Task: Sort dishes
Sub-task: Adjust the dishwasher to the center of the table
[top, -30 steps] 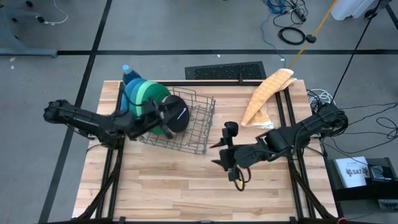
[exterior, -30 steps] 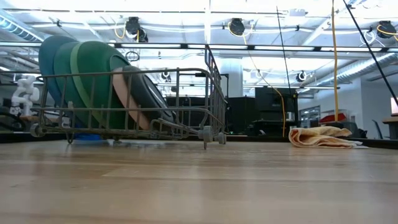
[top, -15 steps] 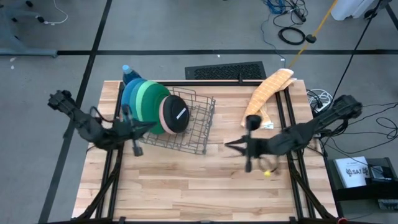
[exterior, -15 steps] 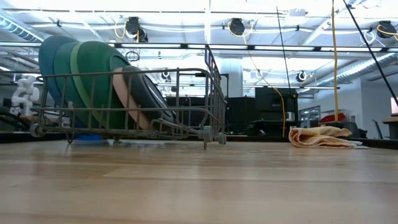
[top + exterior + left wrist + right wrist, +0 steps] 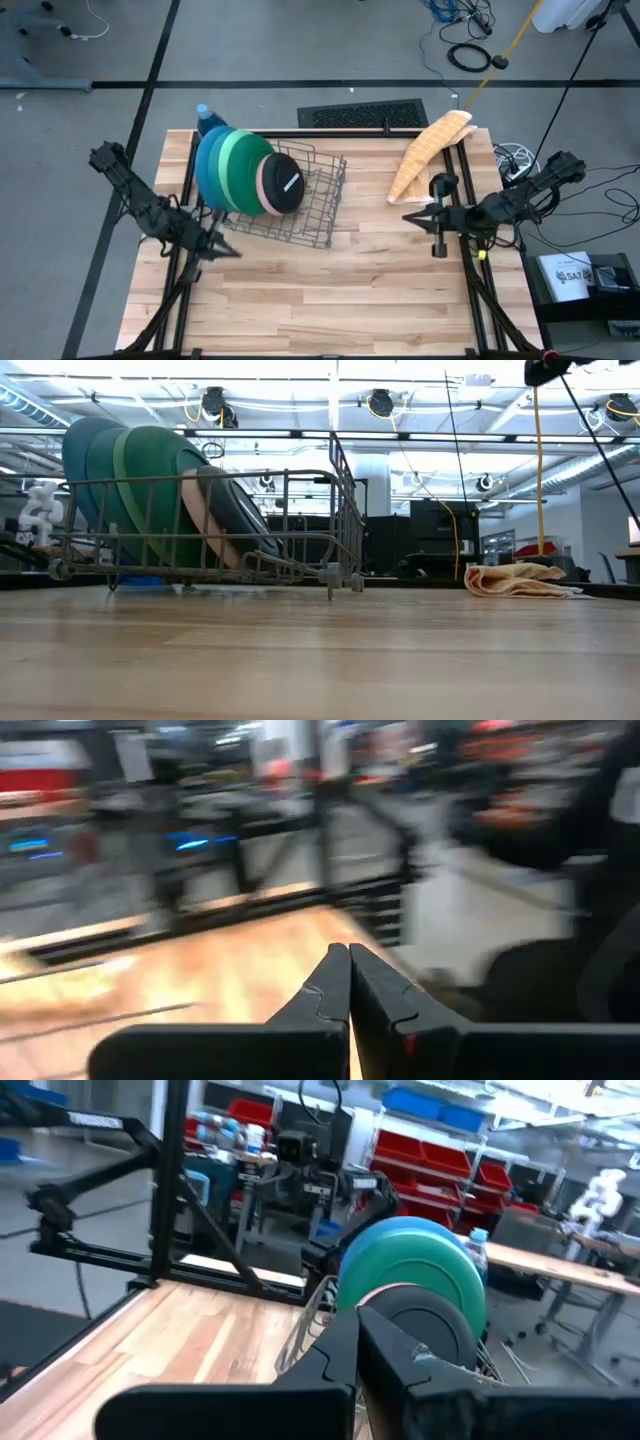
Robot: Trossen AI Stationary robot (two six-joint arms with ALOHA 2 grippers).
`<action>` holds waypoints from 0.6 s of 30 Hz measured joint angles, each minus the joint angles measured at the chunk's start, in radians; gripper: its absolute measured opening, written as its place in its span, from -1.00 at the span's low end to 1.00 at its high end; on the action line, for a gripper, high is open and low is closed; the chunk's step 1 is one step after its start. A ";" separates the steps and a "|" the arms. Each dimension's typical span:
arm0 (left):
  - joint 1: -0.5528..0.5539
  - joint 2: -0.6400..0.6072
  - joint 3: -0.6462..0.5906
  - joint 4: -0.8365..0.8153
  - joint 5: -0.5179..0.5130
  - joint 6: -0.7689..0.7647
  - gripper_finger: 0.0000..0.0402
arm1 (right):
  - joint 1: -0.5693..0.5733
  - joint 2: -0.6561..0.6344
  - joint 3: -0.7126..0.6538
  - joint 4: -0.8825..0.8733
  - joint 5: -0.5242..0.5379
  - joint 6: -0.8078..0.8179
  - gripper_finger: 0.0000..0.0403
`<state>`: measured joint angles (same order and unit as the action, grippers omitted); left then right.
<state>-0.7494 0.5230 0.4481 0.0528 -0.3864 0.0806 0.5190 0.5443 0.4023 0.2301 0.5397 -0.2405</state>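
Sorting apparently complete: all 6 plates [image 5: 240, 170] stand on edge in the wire dish rack [image 5: 310, 205], while left gripper [image 5: 222, 249] and right gripper [image 5: 425, 220], both closed and empty, flank it.

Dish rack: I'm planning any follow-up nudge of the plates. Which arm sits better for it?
Probably left: the left gripper, shut, sits just beside the dish rack; the right gripper is farther off.

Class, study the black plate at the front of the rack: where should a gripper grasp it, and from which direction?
Pinch the black plate by its upper rim, coming from above. It stands on edge, leaning against the pink plate in the wire rack, so probably only that rim stands clear.
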 joint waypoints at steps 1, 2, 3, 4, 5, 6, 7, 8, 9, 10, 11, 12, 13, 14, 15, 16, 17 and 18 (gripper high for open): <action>0.000 -0.008 -0.019 0.021 0.052 -0.002 -1.00 | 0.000 -0.030 -0.020 -0.001 -0.015 -0.007 -1.00; -0.001 -0.017 -0.037 0.045 0.071 -0.004 -1.00 | 0.000 -0.060 -0.041 -0.001 -0.023 -0.010 -1.00; 0.000 -0.029 -0.052 0.053 0.074 -0.011 -1.00 | 0.000 -0.091 -0.061 -0.002 -0.026 -0.014 -1.00; 0.002 -0.039 -0.067 0.053 0.074 -0.022 -1.00 | 0.000 -0.121 -0.082 -0.001 -0.028 -0.017 -1.00; 0.004 -0.049 -0.084 0.054 0.073 -0.032 -1.00 | 0.000 -0.153 -0.106 -0.001 -0.029 -0.019 -1.00; 0.004 -0.060 -0.103 0.056 0.072 -0.044 -1.00 | 0.000 -0.185 -0.128 -0.002 -0.033 -0.019 -1.00; 0.004 -0.074 -0.121 0.064 0.073 -0.049 -1.00 | 0.000 -0.216 -0.148 -0.001 -0.036 -0.017 -1.00; 0.004 -0.087 -0.138 0.075 0.074 -0.049 -1.00 | 0.000 -0.249 -0.168 0.006 -0.039 -0.014 -1.00; 0.004 -0.104 -0.155 0.093 0.073 -0.049 -1.00 | 0.000 -0.278 -0.188 0.006 -0.042 -0.010 -1.00; 0.004 -0.120 -0.171 0.112 0.073 -0.048 -1.00 | 0.000 -0.309 -0.206 0.005 -0.044 -0.005 -1.00; 0.004 -0.137 -0.186 0.123 0.073 -0.047 -1.00 | 0.000 -0.337 -0.222 0.004 -0.045 0.000 -1.00; 0.004 -0.155 -0.203 0.119 0.071 -0.048 -1.00 | 0.000 -0.366 -0.237 0.004 -0.045 0.001 -1.00; 0.004 -0.170 -0.219 0.118 0.067 -0.049 -1.00 | 0.000 -0.390 -0.251 0.005 -0.047 0.000 -1.00; 0.004 -0.187 -0.236 0.121 0.067 -0.051 -1.00 | 0.000 -0.413 -0.264 0.006 -0.047 -0.004 -1.00; 0.004 -0.204 -0.255 0.120 0.067 -0.062 -1.00 | 0.000 -0.436 -0.276 -0.001 -0.047 -0.004 -1.00; 0.004 -0.222 -0.271 0.119 0.067 -0.072 -1.00 | 0.000 -0.458 -0.286 -0.018 -0.047 -0.004 -1.00; 0.004 -0.238 -0.286 0.120 0.066 -0.076 -1.00 | 0.000 -0.478 -0.293 -0.037 -0.046 0.000 -1.00; 0.004 -0.255 -0.300 0.127 0.064 -0.078 -1.00 | 0.000 -0.496 -0.296 -0.058 -0.046 0.009 -1.00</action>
<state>-0.7452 0.2682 0.1477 0.1801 -0.3221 0.0027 0.5190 0.0480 0.1068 0.1724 0.4942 -0.2316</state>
